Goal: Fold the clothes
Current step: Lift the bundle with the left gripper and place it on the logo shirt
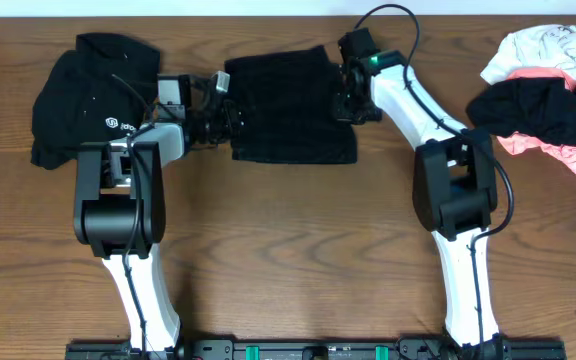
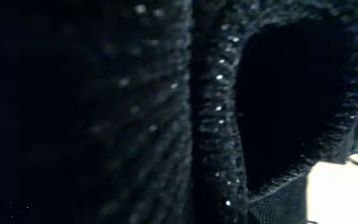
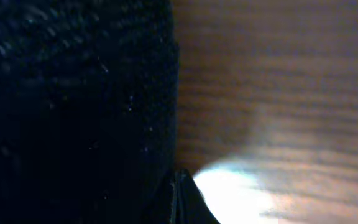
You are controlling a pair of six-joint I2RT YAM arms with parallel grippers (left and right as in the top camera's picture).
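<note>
A black knit garment (image 1: 290, 108) lies flat as a rough square at the table's top centre. My left gripper (image 1: 226, 114) is at its left edge. The left wrist view is filled with the black knit fabric (image 2: 166, 112) pressed close, so the fingers are hidden. My right gripper (image 1: 352, 100) is at the garment's right edge. In the right wrist view the fabric (image 3: 73, 106) covers the left half, and one dark fingertip (image 3: 185, 199) shows beside its edge. Both grippers appear shut on the garment.
A folded black shirt with a white logo (image 1: 93, 100) lies at the far left. A pile of white, pink and black clothes (image 1: 548, 85) lies at the far right. Bare wooden table (image 1: 298, 250) spreads across the front.
</note>
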